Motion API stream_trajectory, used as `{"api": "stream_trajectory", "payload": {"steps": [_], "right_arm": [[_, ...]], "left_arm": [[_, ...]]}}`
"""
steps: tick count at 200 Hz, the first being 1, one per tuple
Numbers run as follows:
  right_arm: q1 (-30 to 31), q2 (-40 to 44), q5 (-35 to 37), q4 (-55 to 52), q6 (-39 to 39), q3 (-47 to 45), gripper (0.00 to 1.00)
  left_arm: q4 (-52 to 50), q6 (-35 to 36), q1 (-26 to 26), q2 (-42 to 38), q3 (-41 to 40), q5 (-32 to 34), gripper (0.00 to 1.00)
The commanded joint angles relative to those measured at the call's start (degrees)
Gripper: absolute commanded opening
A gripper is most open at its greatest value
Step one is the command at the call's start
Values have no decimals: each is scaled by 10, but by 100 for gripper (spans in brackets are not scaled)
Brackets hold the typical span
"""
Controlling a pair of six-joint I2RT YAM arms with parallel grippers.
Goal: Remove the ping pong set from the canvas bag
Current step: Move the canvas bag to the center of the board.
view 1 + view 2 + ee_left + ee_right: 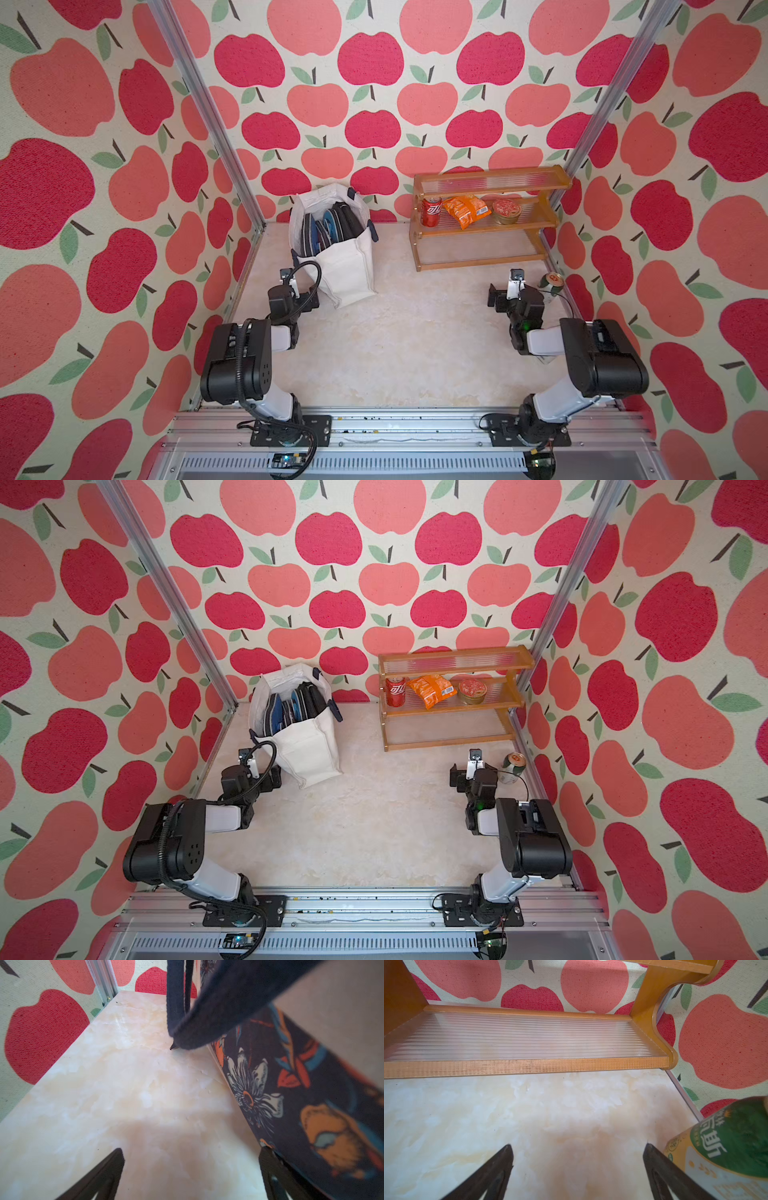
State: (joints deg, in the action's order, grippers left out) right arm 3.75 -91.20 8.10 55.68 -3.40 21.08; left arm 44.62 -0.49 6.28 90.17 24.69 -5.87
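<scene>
The off-white canvas bag (345, 266) (311, 746) stands upright at the back left with its mouth open. The ping pong set (328, 228) (293, 710) stands on edge inside it, showing blue and dark case rims. My left gripper (293, 287) (191, 1150) sits low beside the bag's left front corner, open and empty. In the left wrist view one of its fingers lies close to the bag's dark floral side (291, 1095), under a navy strap handle (207, 1012). My right gripper (514, 291) (577, 1147) is open over bare table, far from the bag.
A green and yellow can (552, 283) (726, 1147) stands just right of my right gripper. A wooden shelf rack (482, 262) at the back right holds a red can (431, 212), an orange snack bag (465, 212) and a tub (506, 211). Apple-print walls close three sides.
</scene>
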Motion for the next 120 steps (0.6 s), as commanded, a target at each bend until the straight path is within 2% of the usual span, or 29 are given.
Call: {"api": "stream_trajectory", "payload": {"steps": [1, 120], "right_arm": [[2, 4, 8, 14, 8, -4, 99], [2, 3, 8, 13, 8, -4, 99]], "left_arm": [[6, 4, 0, -2, -1, 0, 99], [4, 2, 4, -3, 0, -6, 99]]}}
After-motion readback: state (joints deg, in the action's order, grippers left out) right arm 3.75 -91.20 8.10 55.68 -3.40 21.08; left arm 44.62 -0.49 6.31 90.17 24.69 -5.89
